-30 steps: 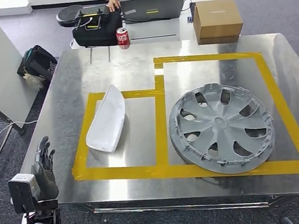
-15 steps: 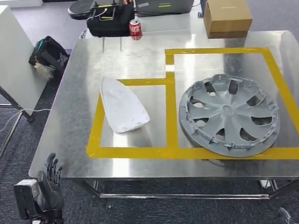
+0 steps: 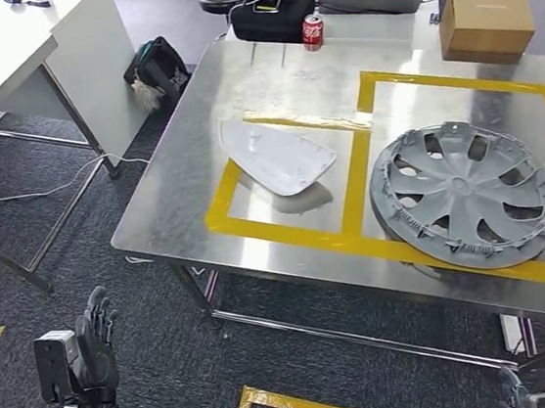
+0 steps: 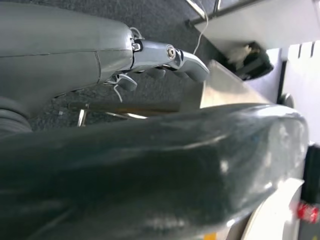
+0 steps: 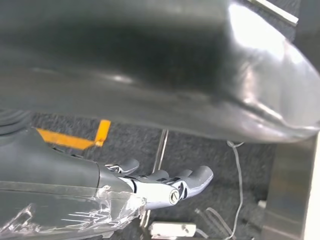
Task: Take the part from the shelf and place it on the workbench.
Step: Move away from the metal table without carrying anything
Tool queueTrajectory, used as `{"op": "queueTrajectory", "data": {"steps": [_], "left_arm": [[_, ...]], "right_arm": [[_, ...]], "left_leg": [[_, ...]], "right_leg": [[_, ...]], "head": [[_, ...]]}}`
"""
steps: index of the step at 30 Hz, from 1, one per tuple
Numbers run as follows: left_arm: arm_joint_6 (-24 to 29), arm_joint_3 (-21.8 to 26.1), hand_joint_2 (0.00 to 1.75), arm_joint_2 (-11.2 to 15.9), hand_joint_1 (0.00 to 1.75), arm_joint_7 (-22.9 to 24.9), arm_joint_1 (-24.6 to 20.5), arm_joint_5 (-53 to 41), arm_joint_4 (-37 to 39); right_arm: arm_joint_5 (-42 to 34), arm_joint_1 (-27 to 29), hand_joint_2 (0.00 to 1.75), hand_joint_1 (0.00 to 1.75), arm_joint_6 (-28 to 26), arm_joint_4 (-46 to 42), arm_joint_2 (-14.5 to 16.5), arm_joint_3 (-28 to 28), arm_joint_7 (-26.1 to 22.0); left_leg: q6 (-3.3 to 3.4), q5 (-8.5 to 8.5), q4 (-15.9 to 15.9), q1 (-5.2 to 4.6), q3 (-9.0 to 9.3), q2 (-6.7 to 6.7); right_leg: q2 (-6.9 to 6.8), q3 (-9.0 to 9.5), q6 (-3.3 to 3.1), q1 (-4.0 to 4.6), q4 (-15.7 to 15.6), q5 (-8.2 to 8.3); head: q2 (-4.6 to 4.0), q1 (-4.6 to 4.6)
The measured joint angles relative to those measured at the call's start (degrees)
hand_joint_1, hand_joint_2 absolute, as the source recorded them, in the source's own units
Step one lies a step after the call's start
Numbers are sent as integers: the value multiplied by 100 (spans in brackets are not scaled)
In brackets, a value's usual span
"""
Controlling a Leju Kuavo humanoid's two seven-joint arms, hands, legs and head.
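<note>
I read the white part (image 3: pixel 277 154) as already down on the workbench (image 3: pixel 172 191): it lay inside the smaller yellow tape frame (image 3: pixel 288 232), 1 end overhanging the far strip of tape. The grey hubcap (image 3: pixel 463 194) sat in the larger frame beside it, apart from the part.

Handling, judged from shape and sheen: a thin moulded plastic shell, curved, glossy on the outer face. I expected it to be light and fairly stiff, with some flex along the long axis, and slippery on steel. It rested on its edges, so a push would probably slide or rock it. Best hold, in my view: across the narrow width near the middle, fingers under 1 long edge and thumb on the crown. The pointed ends looked poor for grip.

Left hand (image 3: pixel 95 337) hung low at the robot's side, over the carpet and well short of the table edge, fingers pointing up and slightly spread, holding nothing. In the left wrist view the fingers (image 4: pixel 177 55) were extended and bare.

Right hand (image 5: pixel 166 186) lay over dark carpet, fingers stretched out, loose and bare.

Neither hand was near the part; I judged the placing done.
</note>
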Motion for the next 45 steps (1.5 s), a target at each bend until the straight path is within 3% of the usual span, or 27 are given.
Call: {"op": "queueTrajectory", "data": {"steps": [2,4,6,8,9,10,11,13,14,16,18,19,20,23,24,26,27,29,31,33,35,37,39,40,42,43,45], "left_arm": [[90,-10,0,7,0,-38,1,-17,16],[238,-11,0,5,0,-116,14,-52,63],[452,-6,0,-8,0,-248,-7,-142,123],[681,-2,0,-13,0,-367,-19,-240,163],[772,-3,0,-10,0,-401,-12,-269,177],[831,-3,0,-8,0,-415,1,-285,190],[867,-3,0,-6,0,-422,12,-292,202],[901,-4,0,-6,0,-429,23,-305,218],[910,-7,0,-7,0,-432,22,-311,221],[919,-10,0,-3,0,-441,23,-323,225],[922,-12,0,12,0,-450,44,-328,233],[924,-18,0,20,0,-452,63,-329,237],[925,-23,0,27,0,-452,79,-329,240],[926,-36,0,34,0,-452,79,-330,245],[926,-39,0,34,0,-452,77,-330,249],[926,-47,0,34,0,-452,81,-330,261],[926,-50,0,34,0,-452,81,-329,266],[926,-54,0,31,0,-452,68,-329,270],[926,-61,0,25,0,-454,43,-332,270],[932,-67,0,34,0,-457,55,-332,276],[979,-69,0,48,0,-460,82,-328,286],[1065,-68,0,54,0,-468,69,-300,290],[1134,-67,0,57,0,-485,57,-231,292],[1154,-66,0,60,0,-497,59,-193,293],[1170,-67,0,67,0,-522,67,-145,296],[1173,-68,0,70,0,-531,65,-126,296],[1199,-71,0,79,0,-517,61,-122,293]], "right_arm": [[-124,-42,0,0,-238,26,-164,170,-15],[-251,-137,0,0,-501,107,-348,382,-51],[-403,-263,0,0,-849,242,-577,646,-109],[-618,-416,0,0,-1271,387,-866,985,-157],[-733,-502,0,0,-1464,455,-1013,1179,-174],[-821,-583,0,0,-1600,511,-1145,1362,-185],[-884,-653,0,0,-1690,558,-1260,1532,-194],[-940,-761,0,0,-1759,627,-1449,1788,-200],[-953,-798,0,0,-1773,651,-1523,1879,-203],[-973,-848,0,0,-1794,694,-1633,2013,-209],[-984,-881,0,0,-1804,732,-1709,2116,-213],[-984,-904,0,0,-1805,746,-1737,2155,-214],[-985,-919,0,0,-1805,760,-1758,2189,-215],[-985,-921,0,0,-1805,795,-1792,2255,-216],[-985,-922,0,0,-1805,809,-1801,2269,-216],[-986,-934,0,0,-1805,836,-1812,2295,-215],[-986,-939,0,0,-1805,847,-1816,2303,-215],[-986,-938,0,0,-1806,862,-1830,2315,-216],[-984,-944,0,0,-1807,869,-1852,2323,-216],[-985,-964,0,0,-1816,880,-1870,2334,-216],[-1051,-1005,0,0,-1871,900,-1895,2388,-237],[-1308,-1081,0,0,-2005,938,-1954,2505,-367],[-1668,-1226,0,0,-2121,996,-2031,2657,-608],[-1820,-1329,0,0,-2137,1028,-2065,2741,-724],[-1999,-1564,0,0,-2091,1083,-2113,2905,-861],[-2042,-1685,0,0,-2061,1113,-2131,2984,-887],[-2027,-1927,0,0,-2015,1194,-2160,3140,-894]], "left_leg": [[150,-49,-164,-42,11,-1],[288,44,-157,-60,-110,-101],[393,183,-161,-78,-268,-210],[444,342,-157,-120,-468,-347],[459,425,-154,-144,-574,-420],[468,504,-150,-163,-674,-492],[471,582,-148,-176,-765,-568],[463,735,-145,-184,-917,-730],[449,810,-142,-189,-975,-812],[398,957,-162,-184,-1039,-956],[322,1103,-221,-169,-1073,-1108],[292,1078,-211,-172,-1113,-1105],[263,922,-114,-181,-1176,-1021],[169,-11,841,-163,-1440,-588],[131,-164,1226,-130,-1494,-526],[44,-33,1619,-44,-1411,-474],[-4,134,1493,0,-1212,-430],[-92,238,716,68,-536,-167],[-28,60,-9,55,-42,23],[144,-5,-186,-12,-30,-55],[288,94,-184,-51,-156,-164],[391,235,-187,-78,-308,-278],[437,390,-182,-122,-496,-408],[449,471,-180,-146,-596,-472],[453,630,-175,-172,-789,-603],[446,711,-173,-176,-878,-672],[411,872,-174,-180,-1016,-813]], "right_leg": [[-117,-26,67,-5,25,63],[-38,-65,147,-45,61,-5],[277,-213,188,-57,443,-454],[494,-413,144,-25,1197,-1015],[530,-451,106,-2,1511,-1149],[546,-403,64,26,1648,-1142],[567,-248,21,56,1571,-1017],[769,327,-80,102,860,-737],[932,652,-121,105,385,-706],[1143,979,-155,116,-190,-782],[1032,944,-164,116,-258,-730],[947,899,-191,104,-270,-666],[856,839,-219,90,-287,-589],[569,601,-257,80,-307,-370],[472,526,-246,77,-301,-303],[285,366,-202,60,-272,-172],[198,285,-168,45,-244,-118],[45,134,-91,34,-143,-52],[-94,33,-3,31,-35,-7],[-220,-26,86,-11,3,62],[-83,-101,155,-72,108,-81],[280,-267,172,-84,591,-593],[497,-443,129,-47,1329,-1059],[537,-458,96,-21,1573,-1112],[587,-210,17,34,1475,-868],[657,51,-24,56,1151,-702],[928,645,-90,72,303,-649]], "head": [[0,8],[0,17],[0,34],[0,55],[0,63],[0,62],[0,60],[0,60],[0,58],[-1,65],[-1,84],[-1,87],[0,63],[0,0],[0,0],[0,-2],[0,-1],[0,-8],[0,-13],[0,-10],[0,-8],[0,0],[0,7],[0,9],[0,6],[0,7],[1,2]]}}
